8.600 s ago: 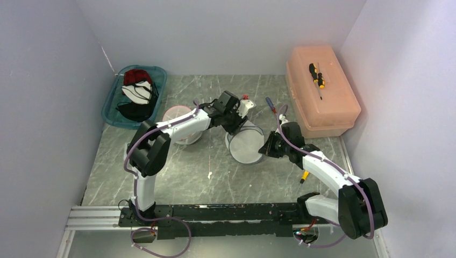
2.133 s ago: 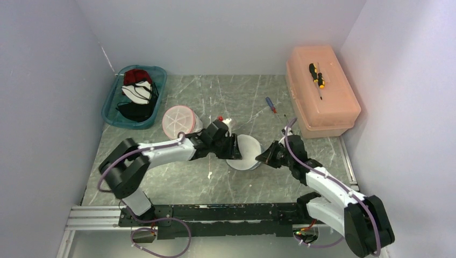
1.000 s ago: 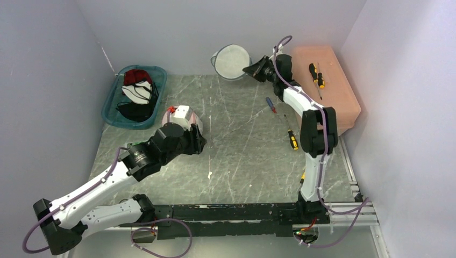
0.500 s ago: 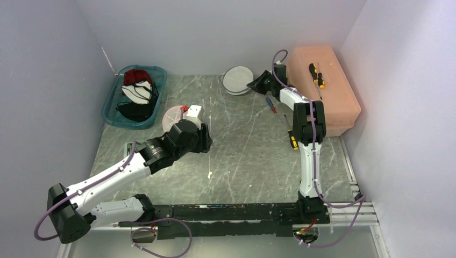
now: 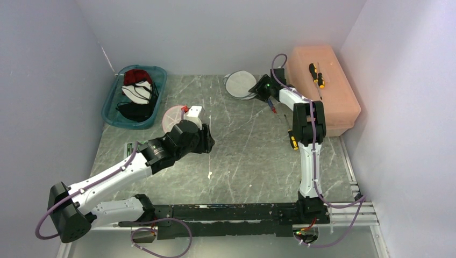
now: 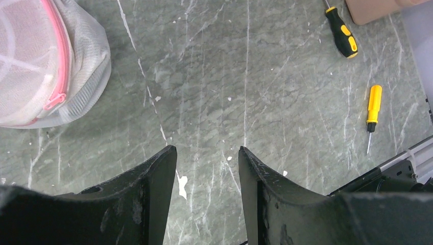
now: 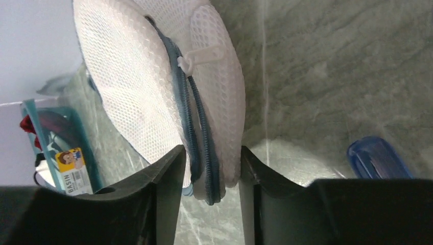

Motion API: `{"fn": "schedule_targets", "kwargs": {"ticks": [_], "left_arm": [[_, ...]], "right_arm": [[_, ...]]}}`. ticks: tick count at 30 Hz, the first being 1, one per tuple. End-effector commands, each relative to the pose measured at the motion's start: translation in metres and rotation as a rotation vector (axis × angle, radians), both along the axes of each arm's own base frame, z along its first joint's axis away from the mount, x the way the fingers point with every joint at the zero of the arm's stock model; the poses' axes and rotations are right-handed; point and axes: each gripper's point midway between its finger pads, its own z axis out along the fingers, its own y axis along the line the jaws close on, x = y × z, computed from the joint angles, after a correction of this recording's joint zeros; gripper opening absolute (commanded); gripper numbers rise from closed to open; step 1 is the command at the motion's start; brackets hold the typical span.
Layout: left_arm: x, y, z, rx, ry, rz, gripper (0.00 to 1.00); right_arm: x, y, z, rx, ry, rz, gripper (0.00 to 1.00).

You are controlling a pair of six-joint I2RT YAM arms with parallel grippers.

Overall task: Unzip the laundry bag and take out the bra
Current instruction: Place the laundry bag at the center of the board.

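My right gripper (image 7: 209, 153) is at the far edge of the desk (image 6: 255, 76), about 12 o'clock from the desk's middle. Its jaws stand on either side of the zipped rim of the blue-zipped bag (image 7: 138, 76). The mesh fills the gap between them, and I cannot tell whether I am pinching it or only straddling it.

That bag lies low and flat on the desk. I judge it nearly weightless: thin white mesh, soft enough to fold under any push. It will probably slide on the smooth stone rather than resist. Its white pull tab (image 7: 201, 55) sticks out at about 12 o'clock from my fingertips. Small and stiff, it looks like the one sensible place to take hold for unzipping, with the rim pinned from the other side.

My left gripper (image 6: 207, 150) hangs over bare desk with its jaws apart and nothing between them. The pink-zipped bag (image 6: 30, 61) sits at about 10 o'clock from it, domed and fuller-looking. Its pink pull (image 6: 53, 101) lies flat against the side wall.

I cannot make out a bra through either mesh. If one is inside, I expect it to be soft and light, with straps that could snag on the zipper teeth. I would take it by a cup edge or the band.
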Motion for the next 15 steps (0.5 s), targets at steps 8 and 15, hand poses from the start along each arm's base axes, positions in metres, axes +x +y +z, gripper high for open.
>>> {"fn": "schedule_targets", "kwargs": {"ticks": [8, 15], "left_arm": [[-0.005, -0.008, 0.001, -0.071, 0.017, -0.009, 0.53], [-0.005, 0.002, 0.000, -0.049, 0.013, 0.019, 0.54]], "right_arm": [[-0.002, -0.007, 0.063, -0.066, -0.115, 0.001, 0.66], [-0.018, -0.005, 0.132, -0.161, -0.230, 0.008, 0.81]]}}
